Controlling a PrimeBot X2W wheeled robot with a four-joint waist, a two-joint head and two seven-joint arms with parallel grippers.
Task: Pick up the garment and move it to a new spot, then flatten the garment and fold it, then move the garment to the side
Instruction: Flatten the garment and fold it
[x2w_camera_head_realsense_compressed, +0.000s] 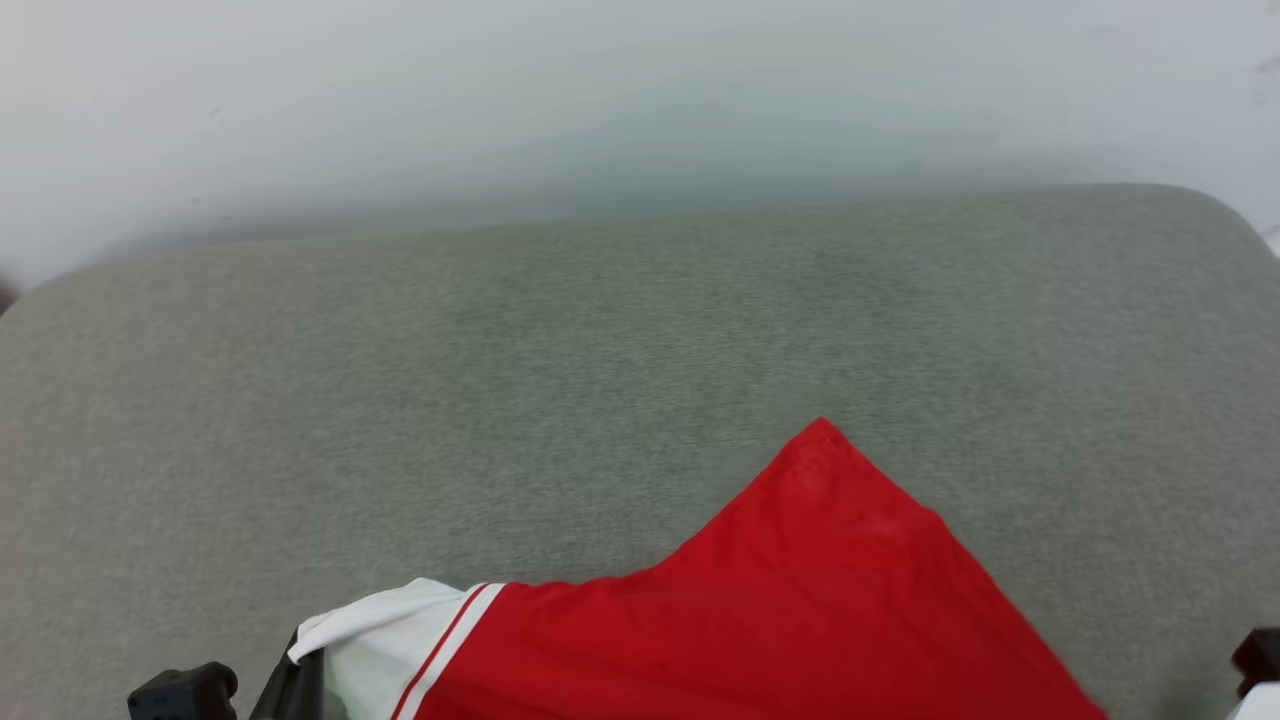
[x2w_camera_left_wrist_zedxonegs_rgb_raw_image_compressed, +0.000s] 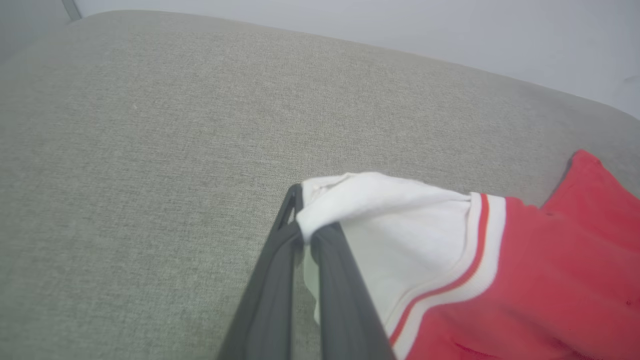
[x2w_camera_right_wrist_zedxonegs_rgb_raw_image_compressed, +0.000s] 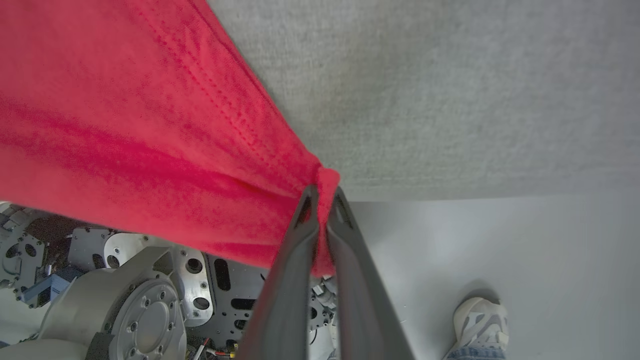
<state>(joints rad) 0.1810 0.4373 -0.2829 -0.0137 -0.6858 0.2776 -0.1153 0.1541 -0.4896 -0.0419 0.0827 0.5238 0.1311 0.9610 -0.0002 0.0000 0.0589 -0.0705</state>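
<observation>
The garment (x2w_camera_head_realsense_compressed: 760, 610), red with a white sleeve and striped trim, hangs stretched over the near edge of the grey cushioned surface (x2w_camera_head_realsense_compressed: 500, 350); one red corner lies on it. My left gripper (x2w_camera_left_wrist_zedxonegs_rgb_raw_image_compressed: 305, 227) is shut on the white sleeve (x2w_camera_left_wrist_zedxonegs_rgb_raw_image_compressed: 400, 225), its dark fingers (x2w_camera_head_realsense_compressed: 290, 690) at the lower left of the head view. My right gripper (x2w_camera_right_wrist_zedxonegs_rgb_raw_image_compressed: 322, 197) is shut on a bunched red hem edge of the garment (x2w_camera_right_wrist_zedxonegs_rgb_raw_image_compressed: 150, 125), held just off the surface's near edge. The print is hidden.
A pale wall (x2w_camera_head_realsense_compressed: 600, 90) runs behind the cushioned surface. In the right wrist view, the robot's metal base (x2w_camera_right_wrist_zedxonegs_rgb_raw_image_compressed: 125, 290) is under the cloth, and a person's white shoe (x2w_camera_right_wrist_zedxonegs_rgb_raw_image_compressed: 477, 320) stands on the pale floor (x2w_camera_right_wrist_zedxonegs_rgb_raw_image_compressed: 500, 240).
</observation>
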